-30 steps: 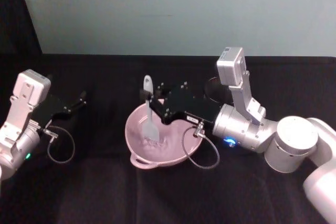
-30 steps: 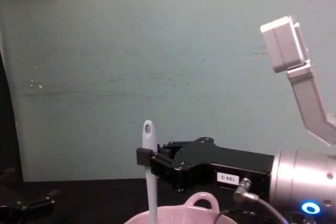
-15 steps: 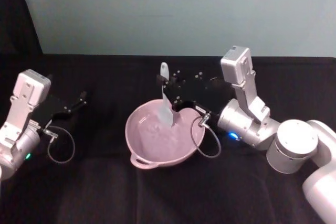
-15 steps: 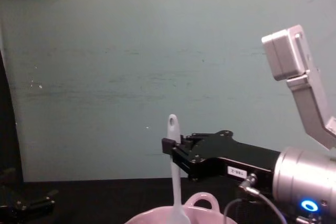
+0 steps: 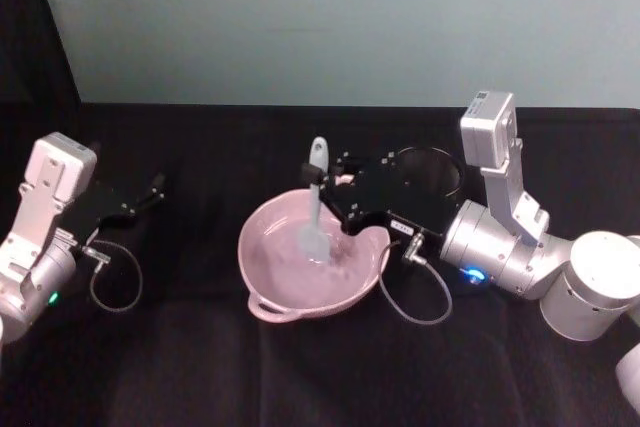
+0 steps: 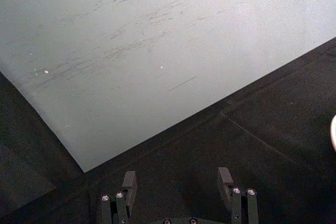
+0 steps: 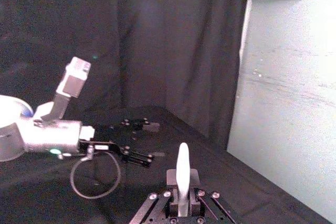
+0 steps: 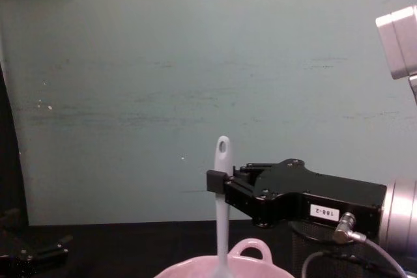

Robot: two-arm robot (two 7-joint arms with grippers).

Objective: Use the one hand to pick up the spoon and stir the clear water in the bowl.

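1. The right gripper (image 5: 322,181), fingers clamped on the spoon (image 5: 314,209) handle, has swept the blade from the bowl's far rim back to its middle, so stirring looks under way.
2. The spoon stands almost upright, long axis vertical, blade down in the pink bowl (image 5: 272,282), holed end up.
3. The left gripper (image 5: 140,199) sits parked over the tabletop (image 5: 200,367), fingers wide and empty.

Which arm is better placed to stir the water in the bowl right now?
Right. The right gripper is shut on the spoon by its handle, with the blade down in the bowl. The left gripper is open, holds nothing and sits off to the bowl's left.
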